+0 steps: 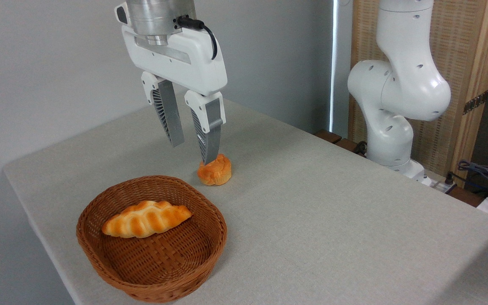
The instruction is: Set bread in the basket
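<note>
The bread (215, 170), a small round golden-orange bun, sits on the grey table just beyond the basket's far rim. The basket (112, 271) is round brown wicker and stands near the table's front left corner. My gripper (192, 153) hangs open above the table, slightly left of the bun. Its right fingertip overlaps the bun's upper left edge in this view, and the left finger (168, 118) ends higher, over bare table. Nothing is held between the fingers.
A longer braided loaf (145, 218) lies inside the basket. The arm's white base (392, 110) stands off the table's far right side, with cables (481, 171) beside it. The table's left and front edges run close to the basket.
</note>
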